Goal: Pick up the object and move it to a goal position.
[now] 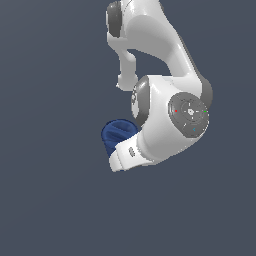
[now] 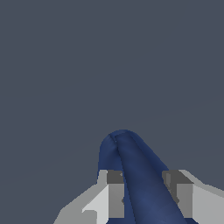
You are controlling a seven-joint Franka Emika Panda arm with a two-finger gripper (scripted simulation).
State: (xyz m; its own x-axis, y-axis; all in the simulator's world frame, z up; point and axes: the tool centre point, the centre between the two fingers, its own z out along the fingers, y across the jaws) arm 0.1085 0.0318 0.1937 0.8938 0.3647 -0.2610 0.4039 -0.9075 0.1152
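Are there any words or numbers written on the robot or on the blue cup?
None can be read.
The blue cup between the pincer fingers is plain dark blue, with no label.
The white robot arm bears no words; the round grey disc on its joint shows only tiny coloured dots and faint marks, too small to read.

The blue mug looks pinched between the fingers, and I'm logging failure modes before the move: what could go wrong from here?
1. The gripper holds the blue mug across a narrow, rounded part between its fingers; such a curved surface might rotate or slip during the move.
2. In the exterior view the arm hides most of the mug, so a slip could go unnoticed there.
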